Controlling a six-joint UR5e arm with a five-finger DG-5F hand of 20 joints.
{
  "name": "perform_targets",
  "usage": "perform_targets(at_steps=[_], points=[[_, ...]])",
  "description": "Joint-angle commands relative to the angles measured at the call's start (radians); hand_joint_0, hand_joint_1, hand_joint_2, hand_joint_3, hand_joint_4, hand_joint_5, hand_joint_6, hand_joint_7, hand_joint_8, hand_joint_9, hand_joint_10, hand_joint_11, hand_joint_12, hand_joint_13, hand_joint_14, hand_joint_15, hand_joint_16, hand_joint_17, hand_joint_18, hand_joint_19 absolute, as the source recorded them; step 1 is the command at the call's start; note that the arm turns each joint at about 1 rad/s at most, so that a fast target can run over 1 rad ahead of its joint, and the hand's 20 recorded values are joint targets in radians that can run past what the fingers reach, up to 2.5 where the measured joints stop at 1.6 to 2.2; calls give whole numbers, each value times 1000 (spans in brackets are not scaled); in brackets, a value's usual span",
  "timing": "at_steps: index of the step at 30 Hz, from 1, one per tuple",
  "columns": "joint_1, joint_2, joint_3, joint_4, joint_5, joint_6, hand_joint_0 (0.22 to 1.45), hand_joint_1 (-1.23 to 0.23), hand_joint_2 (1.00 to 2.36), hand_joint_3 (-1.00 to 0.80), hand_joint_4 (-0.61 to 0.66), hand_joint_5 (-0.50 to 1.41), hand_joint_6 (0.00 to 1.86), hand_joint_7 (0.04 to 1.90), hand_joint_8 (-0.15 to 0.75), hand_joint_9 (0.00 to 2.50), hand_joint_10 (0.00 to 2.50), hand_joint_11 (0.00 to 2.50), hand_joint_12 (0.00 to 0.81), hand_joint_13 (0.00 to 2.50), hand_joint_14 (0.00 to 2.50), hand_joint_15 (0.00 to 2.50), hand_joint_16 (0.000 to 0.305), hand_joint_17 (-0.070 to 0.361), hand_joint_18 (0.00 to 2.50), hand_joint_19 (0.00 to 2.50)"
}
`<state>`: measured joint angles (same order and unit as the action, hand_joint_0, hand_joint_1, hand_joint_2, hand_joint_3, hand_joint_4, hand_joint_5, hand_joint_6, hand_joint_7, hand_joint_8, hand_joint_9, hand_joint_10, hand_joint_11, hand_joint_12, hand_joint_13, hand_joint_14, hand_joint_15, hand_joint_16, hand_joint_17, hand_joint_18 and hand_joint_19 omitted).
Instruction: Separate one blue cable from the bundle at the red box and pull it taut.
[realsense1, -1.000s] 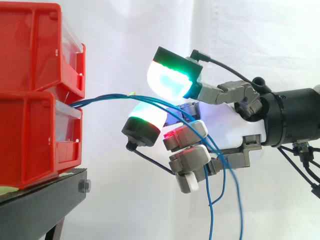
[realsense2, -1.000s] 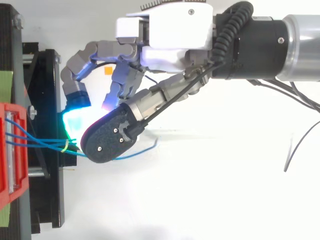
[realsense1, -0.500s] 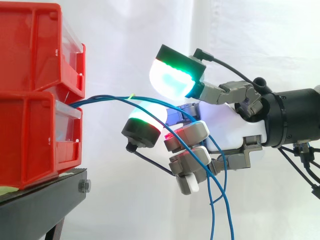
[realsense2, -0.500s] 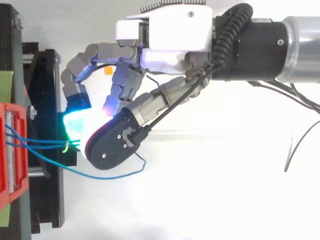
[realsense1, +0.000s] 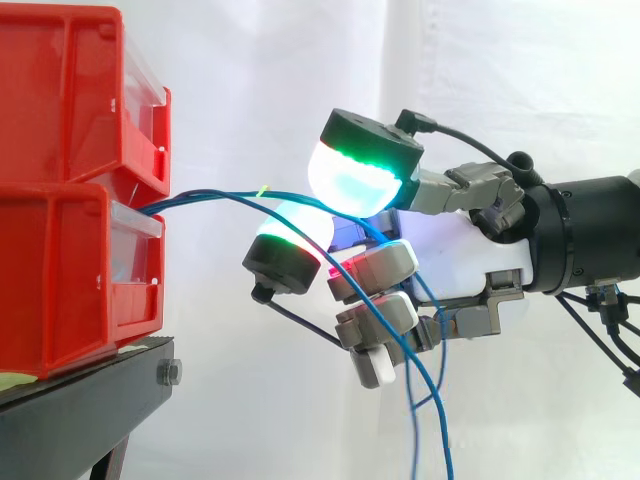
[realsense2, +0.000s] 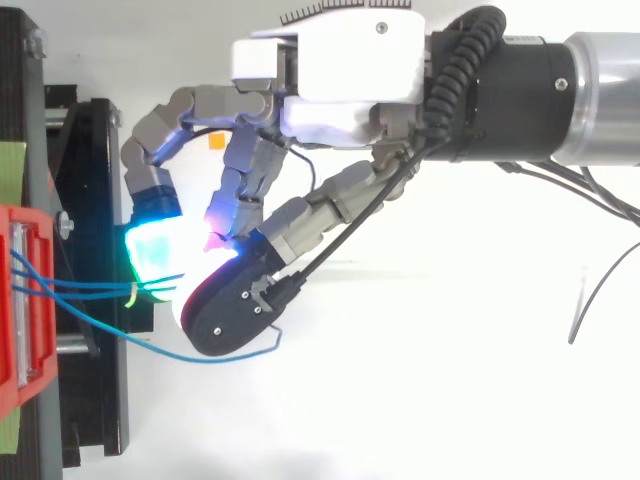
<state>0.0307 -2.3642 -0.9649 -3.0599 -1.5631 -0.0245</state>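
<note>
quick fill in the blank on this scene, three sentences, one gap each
The cables running from the bins to the hand are ____.
In the side view, ____ red bins are stacked one on the other.
They rest on a ____ stand.
Missing words: blue; two; black.

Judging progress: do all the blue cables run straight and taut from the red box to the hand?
No, in the top view one blue cable bows out in a loose curve between the red box and the hand.
</note>
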Motion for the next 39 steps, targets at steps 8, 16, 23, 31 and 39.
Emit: perform_targets(at_steps=[8,16,23,31,39], points=[[0,0,-2,0,0,0,582,-684,1015,-254,25,-146,788,1145,282,1206,20,1411,321,1076,24,1226,40,89,754,841],[0,0,-2,1,0,0,587,-625,1015,-225,35,-130,757,1173,304,1222,19,1401,337,1079,21,1205,41,92,746,838],[0,0,0,0,0,0,597,-556,1015,-226,47,-128,748,1202,295,1223,19,1392,328,1069,21,1210,40,89,723,836],[2,0,0,-2,0,0,603,-510,1016,-254,68,-132,748,1211,279,1211,19,1406,302,1052,22,1219,36,82,691,849],[2,0,0,3,0,0,611,-490,1016,-264,98,-134,758,1202,283,1222,20,1396,296,1046,22,1208,35,80,685,839]])
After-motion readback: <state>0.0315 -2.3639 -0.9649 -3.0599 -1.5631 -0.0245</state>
